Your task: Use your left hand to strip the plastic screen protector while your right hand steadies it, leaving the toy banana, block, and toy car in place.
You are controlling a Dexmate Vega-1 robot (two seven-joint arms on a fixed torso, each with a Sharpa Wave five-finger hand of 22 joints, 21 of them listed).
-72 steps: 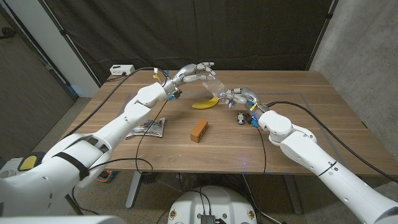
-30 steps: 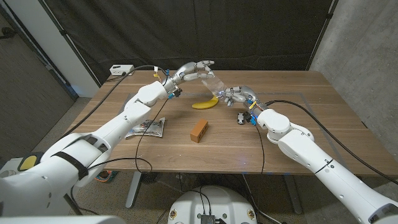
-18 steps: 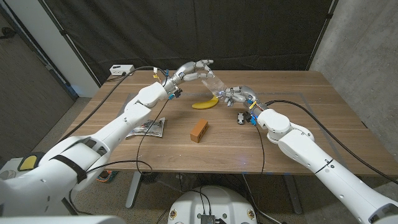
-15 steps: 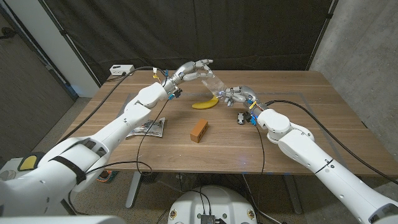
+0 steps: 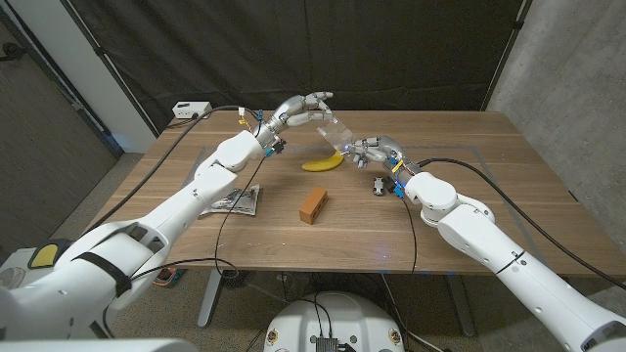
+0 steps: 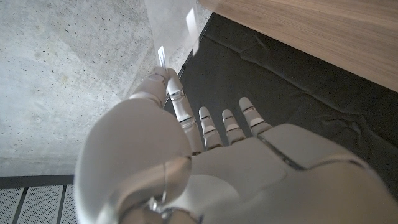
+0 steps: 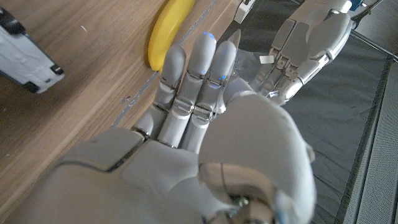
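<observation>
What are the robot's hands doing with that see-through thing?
The robot is holding a clear plastic screen protector up above the table. Its left hand is closing toward the top end and its right hand holds the lower end, ready for peeling. The toy banana, the block and the toy car lie on the wood, untouched.

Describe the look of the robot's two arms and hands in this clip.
Both arms are glossy white rounded shells with black cables trailing along them. The left hand and right hand are silver-grey with jointed metallic fingers. Small blue and yellow fittings sit at the wrists.
</observation>
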